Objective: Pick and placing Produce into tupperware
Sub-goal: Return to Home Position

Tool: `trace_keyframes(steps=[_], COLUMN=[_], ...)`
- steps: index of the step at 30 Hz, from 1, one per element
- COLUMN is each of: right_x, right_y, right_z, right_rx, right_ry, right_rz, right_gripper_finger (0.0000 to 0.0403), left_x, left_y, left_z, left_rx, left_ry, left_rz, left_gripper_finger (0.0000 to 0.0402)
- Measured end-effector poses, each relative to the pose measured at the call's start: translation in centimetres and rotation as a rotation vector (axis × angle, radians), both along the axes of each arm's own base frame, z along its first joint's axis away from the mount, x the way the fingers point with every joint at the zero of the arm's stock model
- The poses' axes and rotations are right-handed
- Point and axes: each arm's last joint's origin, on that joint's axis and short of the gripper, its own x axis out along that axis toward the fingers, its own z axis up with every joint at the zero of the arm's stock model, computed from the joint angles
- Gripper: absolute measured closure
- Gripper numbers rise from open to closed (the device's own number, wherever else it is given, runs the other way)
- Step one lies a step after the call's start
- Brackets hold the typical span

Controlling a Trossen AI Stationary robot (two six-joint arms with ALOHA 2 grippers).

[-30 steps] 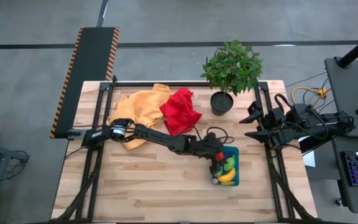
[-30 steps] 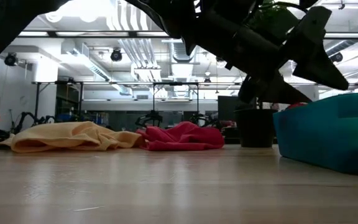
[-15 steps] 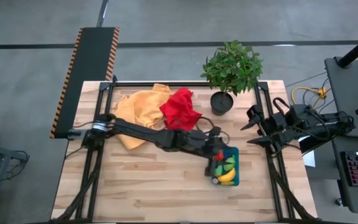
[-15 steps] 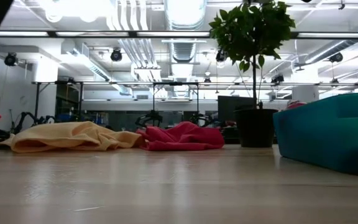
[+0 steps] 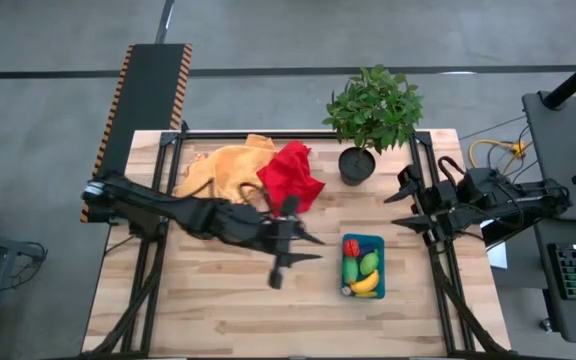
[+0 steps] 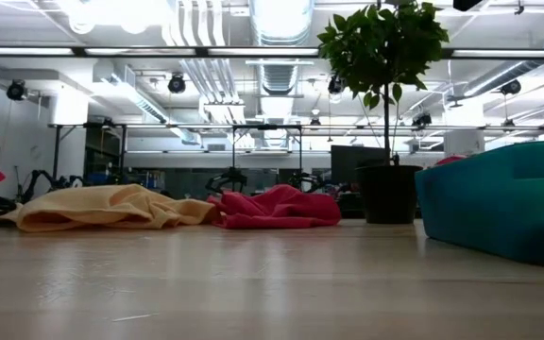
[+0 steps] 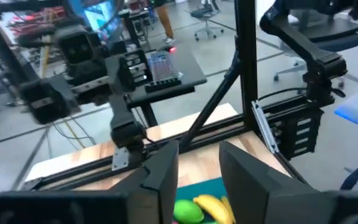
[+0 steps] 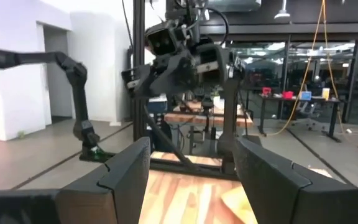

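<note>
The teal tupperware (image 5: 376, 243) stands on the table right of centre. In it lie a red tomato (image 5: 351, 247), green pieces (image 5: 367, 264) and a yellow banana (image 5: 365, 285). My left gripper (image 5: 313, 248) hovers left of the tupperware, pointing toward it, open by a narrow gap with nothing between its fingers (image 7: 166, 174). The banana (image 7: 211, 207) shows just past them. My right gripper (image 5: 396, 208) waits open at the table's right edge.
A potted leafy plant (image 5: 368, 120) stands at the far edge beyond the tupperware. A red cloth (image 5: 290, 178) and an orange-yellow cloth (image 5: 230, 172) lie heaped at the far left. Bare wood lies near and left of the tupperware.
My left gripper has drawn back from over the tupperware toward the table's left and risen out of the low view. The arm has swung round toward the left edge. The produce stays in the tupperware.
</note>
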Motion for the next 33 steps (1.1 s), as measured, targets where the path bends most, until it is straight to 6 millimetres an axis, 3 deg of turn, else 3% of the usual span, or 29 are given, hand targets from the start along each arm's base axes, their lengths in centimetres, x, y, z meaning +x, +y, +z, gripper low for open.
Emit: trace_keyframes(steps=[6,13,24,28,33], right_x=[0.4,1.1,2.1,2.4,3.1], right_y=[0.0,0.1,0.1,-0.2,-0.4], right_z=[-1.3,-3.0,-2.8,-2.6,-2.2], right_rx=[-0.004,-0.013,-0.092,-0.104,-0.087], right_ry=[0.047,0.096,-0.098,-0.111,-0.092], right_rz=[-0.002,-0.003,-0.077,-0.195,-0.293], right_gripper_finger=[0.0179,0.0179,0.0179,0.0179,0.0179], left_x=[-4.6,-10.2,-20.7,-23.1,-23.6], left_y=[0.5,2.4,6.5,7.4,7.7], left_z=[-0.8,-2.7,-6.4,-7.7,-9.0], left_rx=[0.043,0.027,-0.08,-0.07,0.035], left_ry=[0.002,0.015,-0.099,-0.182,-0.338], left_rz=[0.178,0.197,0.187,0.167,0.144], left_gripper_finger=[0.0323,0.0353,0.0389,0.0395,0.0401])
